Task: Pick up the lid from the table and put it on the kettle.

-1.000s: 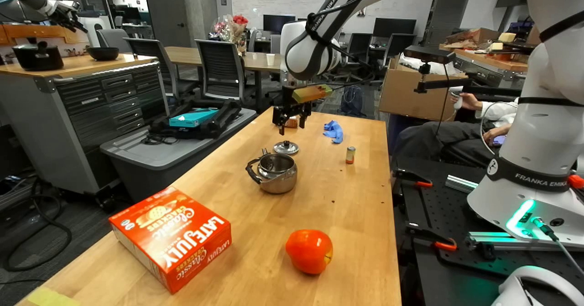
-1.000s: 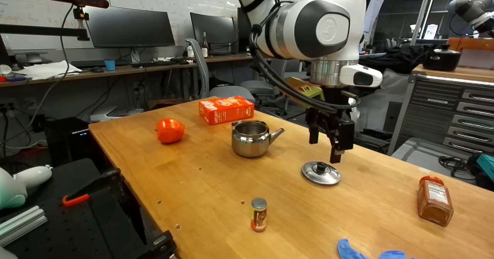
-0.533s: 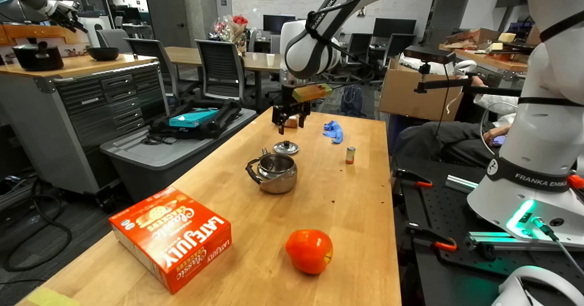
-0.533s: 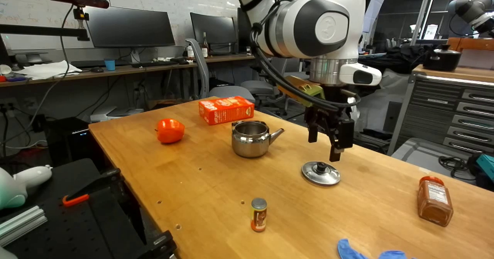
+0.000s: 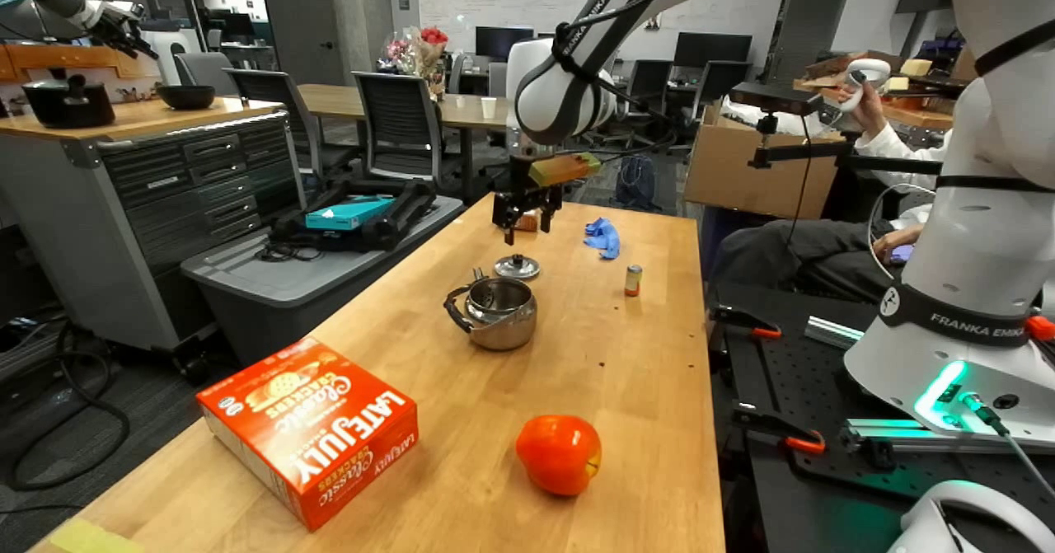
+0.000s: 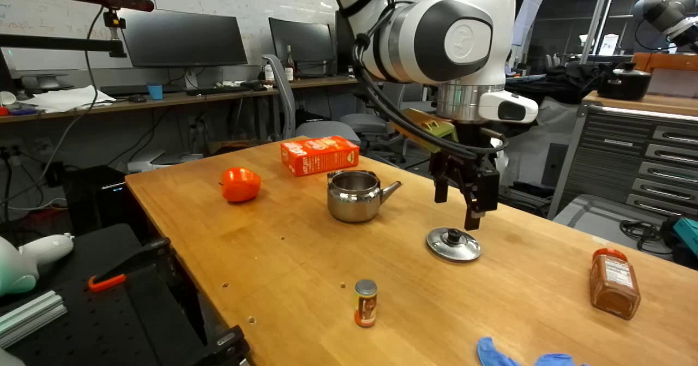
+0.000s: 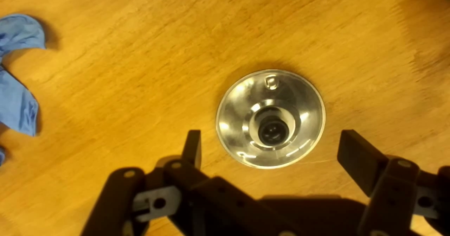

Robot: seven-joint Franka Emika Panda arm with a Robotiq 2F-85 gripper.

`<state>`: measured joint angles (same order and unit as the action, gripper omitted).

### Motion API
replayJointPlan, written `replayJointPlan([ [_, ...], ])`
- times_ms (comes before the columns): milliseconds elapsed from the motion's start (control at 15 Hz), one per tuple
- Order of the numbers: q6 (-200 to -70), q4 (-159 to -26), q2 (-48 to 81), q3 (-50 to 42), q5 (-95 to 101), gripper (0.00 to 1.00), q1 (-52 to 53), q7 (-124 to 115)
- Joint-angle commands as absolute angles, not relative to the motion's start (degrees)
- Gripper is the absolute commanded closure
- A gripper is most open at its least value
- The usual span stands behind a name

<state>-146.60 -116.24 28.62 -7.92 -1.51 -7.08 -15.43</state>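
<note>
The lid is a small round shiny metal disc with a black knob. It lies flat on the table with its knob up and also shows in an exterior view and in the wrist view. The kettle is shiny steel, upright and open at the top, with a dark handle folded to its side. Its spout points towards the lid's side in an exterior view. My gripper is open and empty above the lid, not touching it. In the wrist view its fingers are spread to either side of the lid.
An orange-red cracker box and a red-orange pepper stand beyond the kettle from the lid. A small can, a blue glove and a brown spice jar also lie or stand on the wooden table.
My arm and open gripper have hardly moved. The lid and kettle are where they were. In the background a seated person's hand with a white controller has risen.
</note>
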Motion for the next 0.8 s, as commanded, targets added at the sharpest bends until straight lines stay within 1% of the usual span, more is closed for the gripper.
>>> replayJointPlan([
  [0, -147.99, -116.41, 29.07, -9.34, -1.71, 0.0, -5.32, -17.72],
  [733, -151.53, -114.43, 33.94, -12.54, -1.16, 0.0, -2.04, -25.94],
])
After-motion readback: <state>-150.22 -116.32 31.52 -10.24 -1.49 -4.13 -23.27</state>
